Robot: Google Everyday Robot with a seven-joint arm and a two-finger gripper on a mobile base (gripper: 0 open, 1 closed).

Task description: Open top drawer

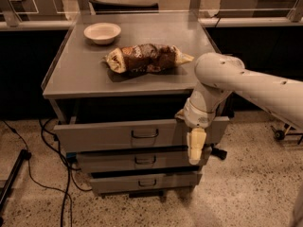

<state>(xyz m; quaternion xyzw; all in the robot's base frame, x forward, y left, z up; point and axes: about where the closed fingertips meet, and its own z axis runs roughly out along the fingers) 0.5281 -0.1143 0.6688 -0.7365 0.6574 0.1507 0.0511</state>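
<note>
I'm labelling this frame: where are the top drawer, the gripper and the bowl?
top drawer (145, 134): camera view, on its wire handle.
gripper (196, 156): camera view, its lower tip, hanging before the top drawer's right end.
bowl (102, 39): camera view, its front wall.
</note>
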